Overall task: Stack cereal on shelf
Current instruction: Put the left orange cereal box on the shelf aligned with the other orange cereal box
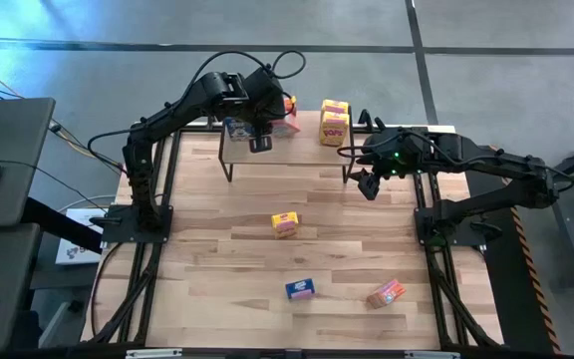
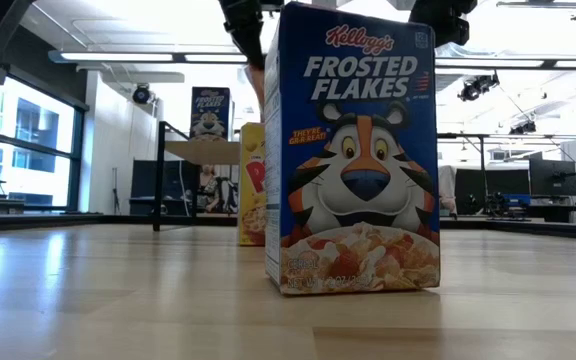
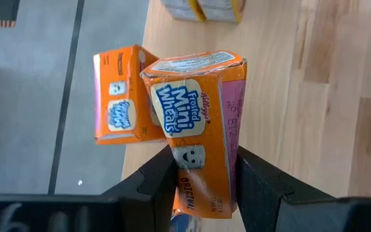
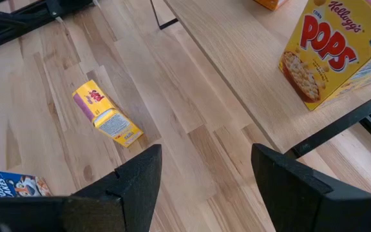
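Note:
The shelf (image 1: pixel 287 150) stands at the table's far edge. On it are a blue box (image 1: pixel 237 127), an orange box (image 3: pixel 118 103) and stacked yellow boxes (image 1: pixel 334 122). My left gripper (image 3: pixel 201 193) is over the shelf's far edge, shut on a second orange box (image 1: pixel 289 105). A yellow box (image 1: pixel 285 224), a blue box (image 1: pixel 300 289) and an orange box (image 1: pixel 387 293) rest on the table. My right gripper (image 4: pixel 205 180) hangs open over the table off the shelf's right end (image 1: pixel 369 182). My left gripper pinches the orange Mini Wheats box between its two fingers (image 3: pixel 160 183) at the box's near end (image 3: pixel 201 171), coming from above and pointing down. The box is tilted, reaching away below the fingers beside the other orange box. Whether its far end touches the shelf I cannot tell.
In the low view the blue Frosted Flakes box (image 2: pixel 353 150) stands upright close to the camera, the yellow box (image 2: pixel 252 185) behind it. The shelf's black legs (image 1: pixel 229 170) stand on the table. Bare tabletop lies between the shelf and the loose boxes.

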